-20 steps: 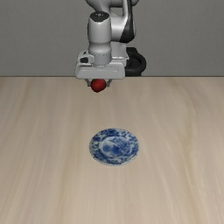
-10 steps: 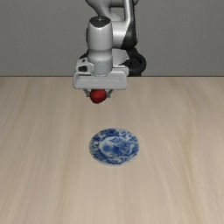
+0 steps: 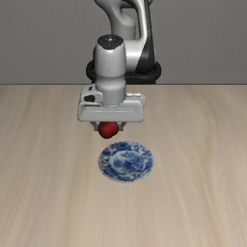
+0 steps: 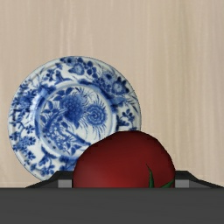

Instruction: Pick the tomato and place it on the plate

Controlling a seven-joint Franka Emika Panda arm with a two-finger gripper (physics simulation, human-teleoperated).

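The gripper (image 3: 110, 123) is closed on the tomato (image 3: 110, 129), which sits between the two fingers and hangs below the grey hand, lifted clear of the table (image 3: 39, 145). In the wrist view the tomato (image 4: 122, 162) bulges up from between the fingertips (image 4: 63, 185), red and smooth, with a bit of green stem at its side. The pads seem to press it from both sides, though the fruit hides most of the contact.

Just past the tomato lies the plate (image 3: 126, 161), round, white with a blue flower pattern, flat on the pale wooden table. It rests around the middle of the table, well away from the far edge. From the front, the tomato hangs beside the plate's far rim, a little toward the exterior view's left. In the wrist view it overlaps the rim of the plate (image 4: 70, 114), not its centre.
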